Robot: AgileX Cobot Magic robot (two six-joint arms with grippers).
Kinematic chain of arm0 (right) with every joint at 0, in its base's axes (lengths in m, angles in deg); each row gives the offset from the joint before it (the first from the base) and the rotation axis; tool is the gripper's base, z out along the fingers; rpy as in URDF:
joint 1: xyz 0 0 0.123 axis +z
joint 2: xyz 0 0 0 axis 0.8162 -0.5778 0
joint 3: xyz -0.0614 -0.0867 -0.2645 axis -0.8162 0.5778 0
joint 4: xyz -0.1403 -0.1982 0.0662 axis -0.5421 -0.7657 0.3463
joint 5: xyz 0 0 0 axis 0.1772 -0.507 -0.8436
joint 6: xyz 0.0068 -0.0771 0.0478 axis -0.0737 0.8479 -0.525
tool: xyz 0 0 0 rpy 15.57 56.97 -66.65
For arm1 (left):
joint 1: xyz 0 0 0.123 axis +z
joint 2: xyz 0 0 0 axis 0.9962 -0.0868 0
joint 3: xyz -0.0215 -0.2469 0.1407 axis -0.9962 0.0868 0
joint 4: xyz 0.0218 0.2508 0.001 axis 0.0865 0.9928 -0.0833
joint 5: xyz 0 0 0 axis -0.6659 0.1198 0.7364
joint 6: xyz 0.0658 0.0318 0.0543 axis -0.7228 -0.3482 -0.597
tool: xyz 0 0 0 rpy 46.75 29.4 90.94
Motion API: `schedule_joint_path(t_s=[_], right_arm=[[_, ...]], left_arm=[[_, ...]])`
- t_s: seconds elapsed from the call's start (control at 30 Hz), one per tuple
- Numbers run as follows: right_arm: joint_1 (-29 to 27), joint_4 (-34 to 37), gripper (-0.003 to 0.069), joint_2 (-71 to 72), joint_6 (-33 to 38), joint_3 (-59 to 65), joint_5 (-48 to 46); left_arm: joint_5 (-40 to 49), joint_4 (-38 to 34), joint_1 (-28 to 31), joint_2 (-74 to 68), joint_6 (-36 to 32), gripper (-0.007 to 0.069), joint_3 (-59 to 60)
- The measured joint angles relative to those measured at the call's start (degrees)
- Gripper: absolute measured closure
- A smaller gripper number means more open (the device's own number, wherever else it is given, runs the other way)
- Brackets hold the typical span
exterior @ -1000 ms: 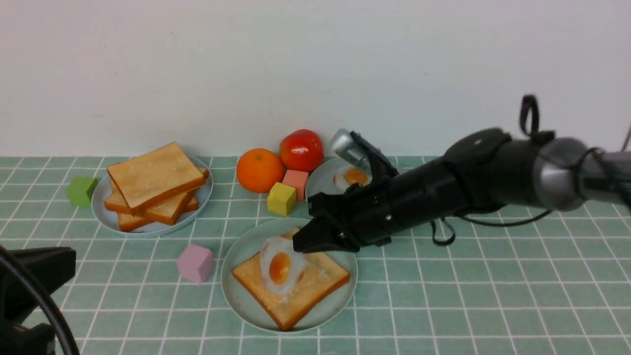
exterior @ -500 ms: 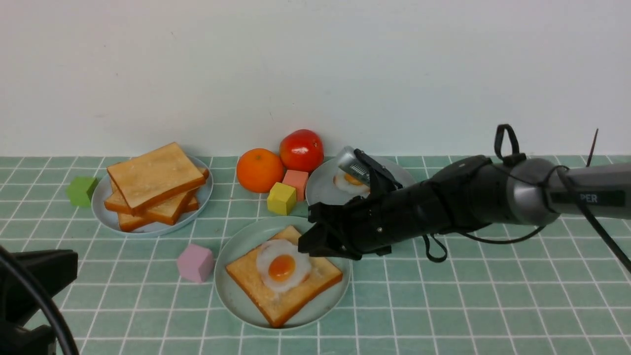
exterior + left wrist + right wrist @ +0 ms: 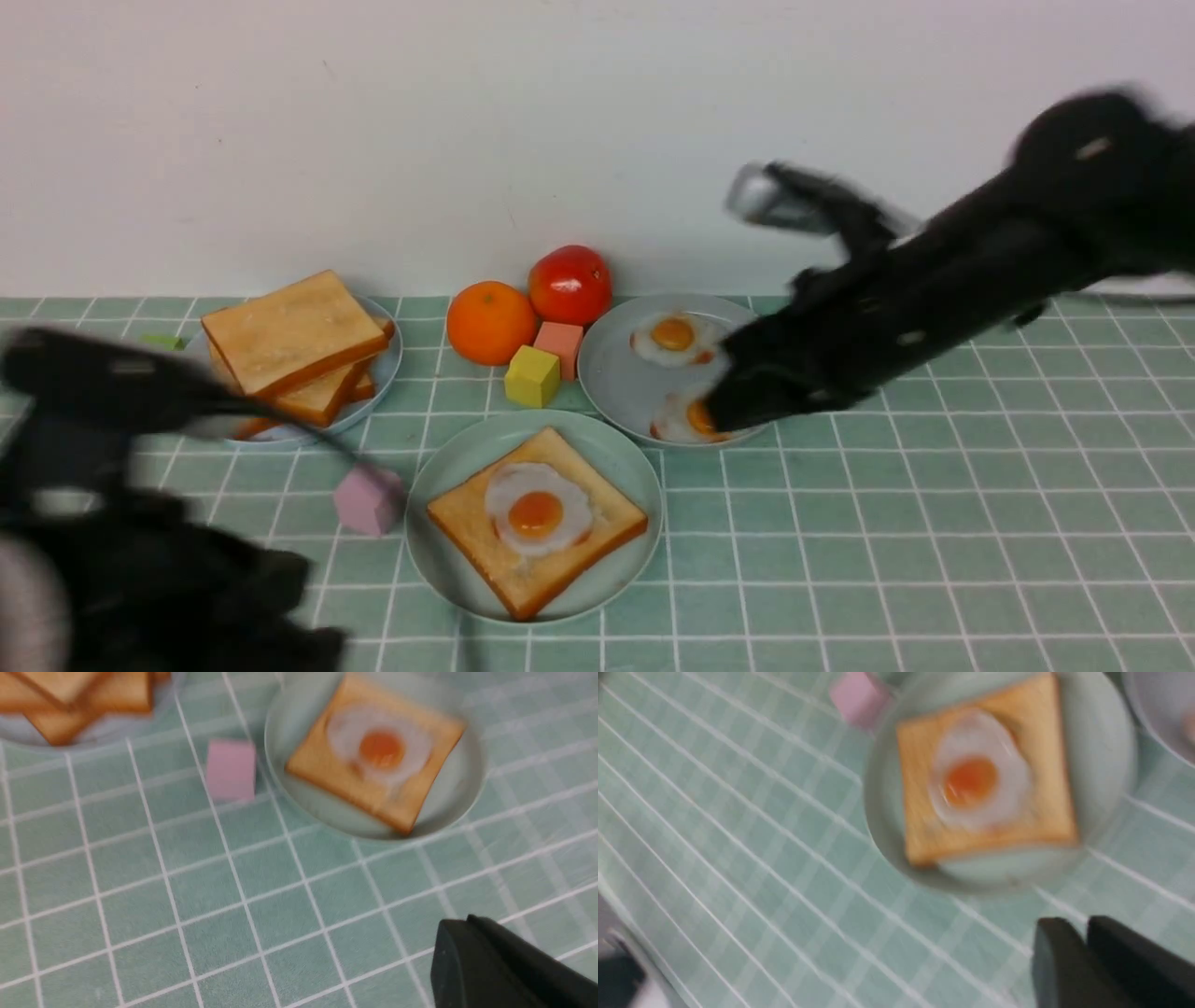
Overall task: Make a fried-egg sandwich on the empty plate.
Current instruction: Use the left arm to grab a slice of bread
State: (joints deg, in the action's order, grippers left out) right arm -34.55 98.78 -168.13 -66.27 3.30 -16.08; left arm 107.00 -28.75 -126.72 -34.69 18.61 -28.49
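Front view has the mint-green plate (image 3: 624, 467) at the near middle of the tiled table (image 3: 934, 523). It carries one toast slice (image 3: 565, 569) with a fried egg (image 3: 537, 509) lying uncovered on top. A pink cube (image 3: 369, 499) sits just beside the plate's left rim. Behind it to the right, the blurred right gripper (image 3: 726, 411) hangs over a grey-blue plate (image 3: 611, 373), fingers slightly open and holding nothing. The left gripper (image 3: 460, 938) hovers well above the table at the near left, pressed together and also empty. A toast stack (image 3: 289, 331) rests farther back on the left.
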Motion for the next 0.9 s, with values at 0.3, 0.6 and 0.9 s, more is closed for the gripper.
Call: schedule_joint_path(t_s=[0.3, 0.6, 0.9], right_arm=[[4.9, -21.1, 0.0656, 20.7, -15.8, 0.0, -6.8], [7.8, -22.4, 0.0648, 36.9, -16.7, 7.1, -6.9], [7.9, -22.6, 0.0645, 44.5, -16.9, 15.5, -5.4]], left_arm=[[-1.4, -15.7, 24.3, -21.3, -29.1, 0.0638, -16.6], [-1.6, -27.5, 39.0, -42.4, -61.4, 0.0603, -35.0], [-6.7, -21.1, 39.0, -51.6, -66.7, 0.0271, -38.5]])
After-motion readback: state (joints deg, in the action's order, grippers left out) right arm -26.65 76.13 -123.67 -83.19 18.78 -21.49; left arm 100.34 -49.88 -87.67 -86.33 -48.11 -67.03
